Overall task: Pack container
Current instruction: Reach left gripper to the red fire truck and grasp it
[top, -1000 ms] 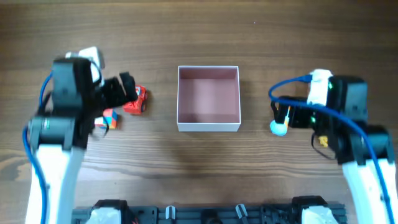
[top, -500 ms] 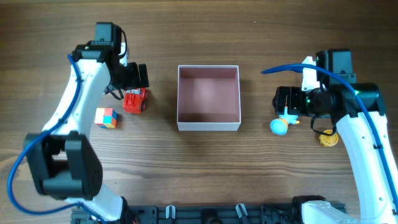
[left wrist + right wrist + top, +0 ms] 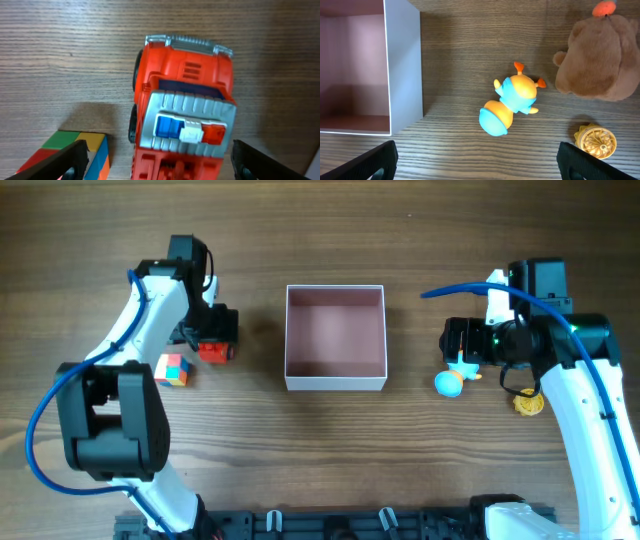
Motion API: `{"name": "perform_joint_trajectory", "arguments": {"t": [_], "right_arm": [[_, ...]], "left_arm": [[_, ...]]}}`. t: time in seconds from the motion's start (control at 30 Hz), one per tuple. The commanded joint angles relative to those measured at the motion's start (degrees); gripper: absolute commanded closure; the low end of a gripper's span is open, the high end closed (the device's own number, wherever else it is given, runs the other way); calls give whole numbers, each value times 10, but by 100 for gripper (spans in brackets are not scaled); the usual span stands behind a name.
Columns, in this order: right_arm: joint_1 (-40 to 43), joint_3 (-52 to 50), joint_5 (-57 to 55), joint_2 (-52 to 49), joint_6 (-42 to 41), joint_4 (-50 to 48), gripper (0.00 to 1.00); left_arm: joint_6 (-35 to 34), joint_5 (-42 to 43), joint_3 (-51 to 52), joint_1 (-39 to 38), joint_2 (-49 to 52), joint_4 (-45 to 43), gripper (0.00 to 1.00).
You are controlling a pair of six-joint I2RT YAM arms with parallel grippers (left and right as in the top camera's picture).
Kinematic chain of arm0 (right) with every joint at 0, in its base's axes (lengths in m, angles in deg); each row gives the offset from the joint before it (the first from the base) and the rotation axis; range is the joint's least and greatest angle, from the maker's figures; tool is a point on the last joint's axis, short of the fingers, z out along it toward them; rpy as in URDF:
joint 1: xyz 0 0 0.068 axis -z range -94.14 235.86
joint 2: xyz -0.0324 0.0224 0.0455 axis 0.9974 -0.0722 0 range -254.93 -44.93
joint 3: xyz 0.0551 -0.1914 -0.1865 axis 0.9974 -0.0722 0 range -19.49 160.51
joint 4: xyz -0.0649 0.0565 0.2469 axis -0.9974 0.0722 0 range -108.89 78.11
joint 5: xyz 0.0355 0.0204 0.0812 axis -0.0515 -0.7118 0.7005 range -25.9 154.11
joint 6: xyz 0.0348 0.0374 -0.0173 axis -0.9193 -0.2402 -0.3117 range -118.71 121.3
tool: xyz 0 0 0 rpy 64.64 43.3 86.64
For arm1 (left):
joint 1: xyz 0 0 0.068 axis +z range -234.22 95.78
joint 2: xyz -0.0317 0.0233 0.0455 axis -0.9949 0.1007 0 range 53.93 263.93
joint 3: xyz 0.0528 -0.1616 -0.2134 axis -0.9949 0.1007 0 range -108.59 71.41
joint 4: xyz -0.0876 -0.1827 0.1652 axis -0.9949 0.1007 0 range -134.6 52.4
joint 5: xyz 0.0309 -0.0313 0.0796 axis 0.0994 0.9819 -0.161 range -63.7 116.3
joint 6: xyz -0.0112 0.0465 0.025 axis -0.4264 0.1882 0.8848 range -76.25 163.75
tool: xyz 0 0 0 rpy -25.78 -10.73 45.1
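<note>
The container, a square white-walled box with a pink inside, stands mid-table and holds nothing; its wall also shows in the right wrist view. My left gripper is open, low over a red toy truck. In the left wrist view the truck lies between my open fingers. My right gripper is open and empty, right of the container and high above a blue and orange toy figure. In the right wrist view the figure lies ahead of my fingers.
A multicoloured cube lies left of the truck and close to my left finger. A brown plush and a yellow gear-like toy lie right of the figure. The yellow toy also shows in the overhead view.
My left arm has swung in and settled over the red truck, fingers either side of it. My right arm shifted earlier and has held still for the last half second.
</note>
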Motion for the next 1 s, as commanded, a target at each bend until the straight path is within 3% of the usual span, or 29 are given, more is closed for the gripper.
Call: {"name": "perform_joint_trajectory", "arguments": {"t": [0.0,0.1,0.2,0.33,0.5,0.57,0.63,0.67,0.83,0.9,0.97], "right_arm": [[0,16,-12,-4,2,-2,0],[0,16,-12,-4,2,-2,0],[0,16,-12,-4,2,-1,0],[0,16,-12,-4,2,0,0],[0,16,-12,-4,2,0,0],[0,16,-12,-4,2,0,0],[0,16,-12,-4,2,0,0],[0,16,-12,-4,2,0,0],[0,16,-12,-4,2,0,0],[0,16,-12,-4,2,0,0],[0,16,-12,-4,2,0,0]], "left_arm": [[21,-1,10,1,5,-10,5],[28,-1,10,-1,9,-12,6],[28,-1,10,-6,22,-16,18],[28,-1,10,-15,40,-21,20],[28,-2,10,-26,48,-24,43],[28,-2,10,-26,48,-23,45],[28,-2,10,-26,48,-23,45],[28,-2,10,-26,48,-23,39],[28,-2,10,-26,47,-23,39],[28,-2,10,-26,47,-23,32],[28,-2,10,-26,45,-23,31]]}}
